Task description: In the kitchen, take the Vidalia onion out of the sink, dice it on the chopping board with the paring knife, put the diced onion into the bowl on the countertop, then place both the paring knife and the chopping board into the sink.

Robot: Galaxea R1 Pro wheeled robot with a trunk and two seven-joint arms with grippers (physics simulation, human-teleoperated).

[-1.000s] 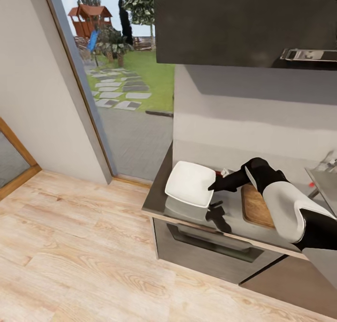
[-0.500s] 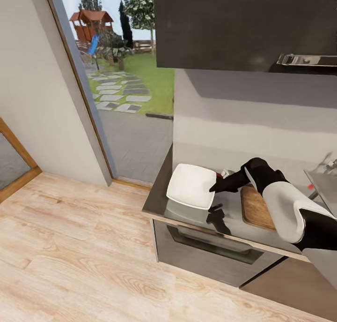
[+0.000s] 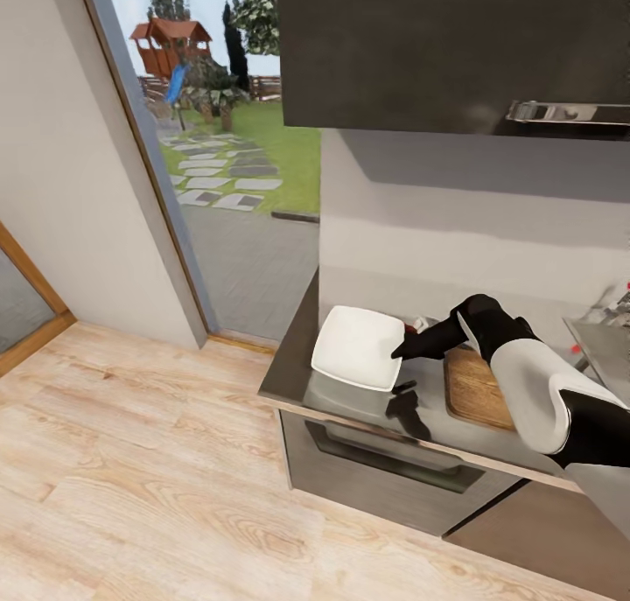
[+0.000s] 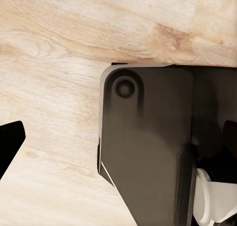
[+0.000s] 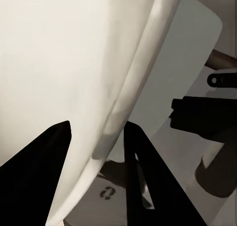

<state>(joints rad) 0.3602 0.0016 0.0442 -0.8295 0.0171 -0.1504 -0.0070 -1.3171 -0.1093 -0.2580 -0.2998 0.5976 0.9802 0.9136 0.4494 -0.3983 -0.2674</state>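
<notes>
Nearest the camera, over pale wood flooring, the left gripper [image 4: 118, 152] hangs idle beside the robot's dark base, its jaws parted and empty. Farther out, the right gripper [image 3: 404, 349] pinches the rim of the shallow white squarish bowl [image 3: 357, 345], tilting it off the smooth grey countertop [image 3: 350, 400], likely to bring it nearer the dark-brown wooden chopping board [image 3: 472, 389]. That arm reaches forward, elbow bent. Beyond lies the steel sink [image 3: 604, 343]

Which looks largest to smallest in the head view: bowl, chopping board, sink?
1. bowl, fully visible and tilted in the right tool.
2. chopping board, partly hidden by the arm, so unsure against the bowl.
3. sink, cut off at the frame edge.
</notes>
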